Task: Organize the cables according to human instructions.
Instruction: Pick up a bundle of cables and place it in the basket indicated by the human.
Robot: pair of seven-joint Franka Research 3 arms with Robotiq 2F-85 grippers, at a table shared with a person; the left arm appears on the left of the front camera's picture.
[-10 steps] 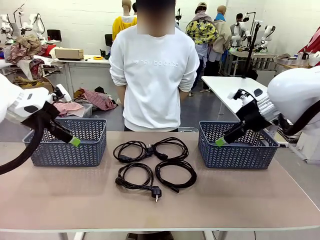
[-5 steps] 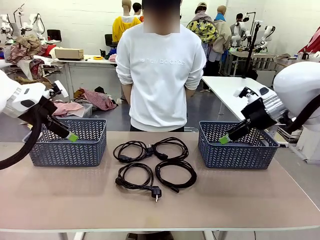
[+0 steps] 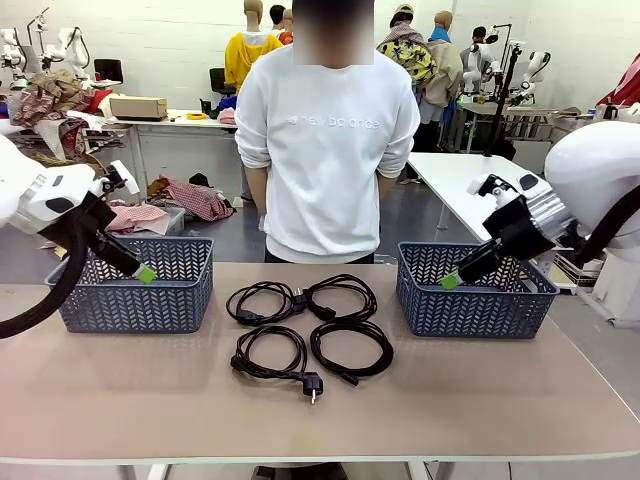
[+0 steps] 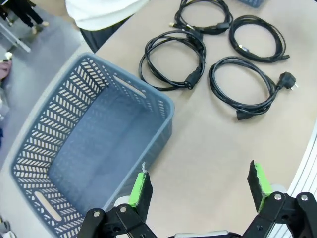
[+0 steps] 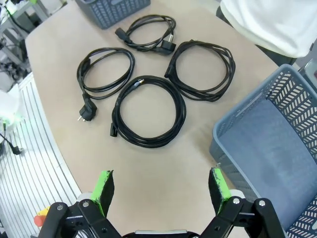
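Front: four cables (image 3: 300, 299) at table (image 3: 150, 400) middle; left gripper (image 3: 146, 272) and right gripper (image 3: 447, 281) hover above table's ends, empty
Left wrist: left gripper (image 4: 199, 183) spread wide, nothing held; cables (image 4: 192, 79) beyond
Right wrist: right gripper (image 5: 161, 186) likewise wide
Advice: probably await the person's (image 3: 325, 150) cue; then pinch one coil's bundled strands

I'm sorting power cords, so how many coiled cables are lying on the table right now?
4, all between the left basket and right basket: far-left coil, far-right coil, near-left coil, near-right coil. The baskets' visible insides hold none.
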